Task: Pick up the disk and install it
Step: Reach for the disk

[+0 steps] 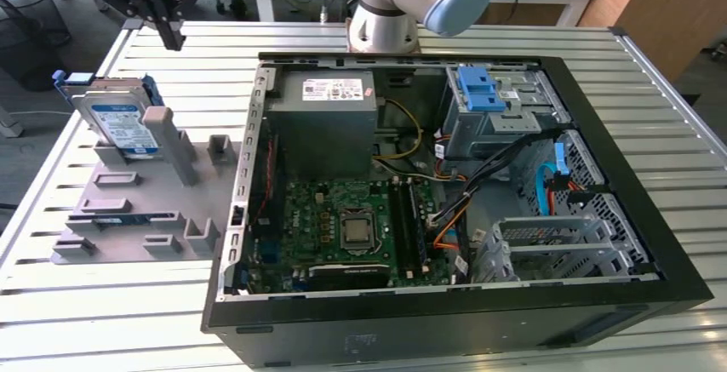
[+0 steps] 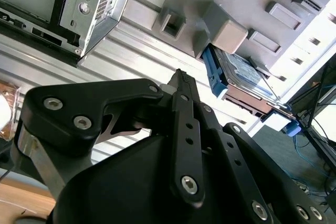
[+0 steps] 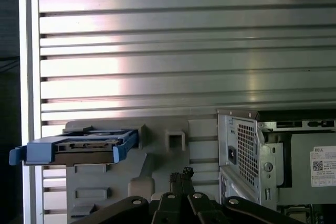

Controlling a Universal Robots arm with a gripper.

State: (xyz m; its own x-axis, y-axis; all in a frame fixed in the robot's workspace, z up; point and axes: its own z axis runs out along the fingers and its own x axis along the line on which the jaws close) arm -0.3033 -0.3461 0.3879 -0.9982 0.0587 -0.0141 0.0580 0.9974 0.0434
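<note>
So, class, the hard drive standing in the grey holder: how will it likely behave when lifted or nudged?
The hard drive looks like a rigid metal slab, so probably stiff and heavy for its size. Standing on edge in the grey holder, it could tip if pushed sideways.

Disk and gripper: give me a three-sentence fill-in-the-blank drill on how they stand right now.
The disk stands on edge in a grey holder, on the exterior view's ____ of the computer case.
The bracket framing the disk is ____ in colour.
The gripper, clear of the disk, is shut and holds ____.
Missing words: left; blue; nothing.
</note>
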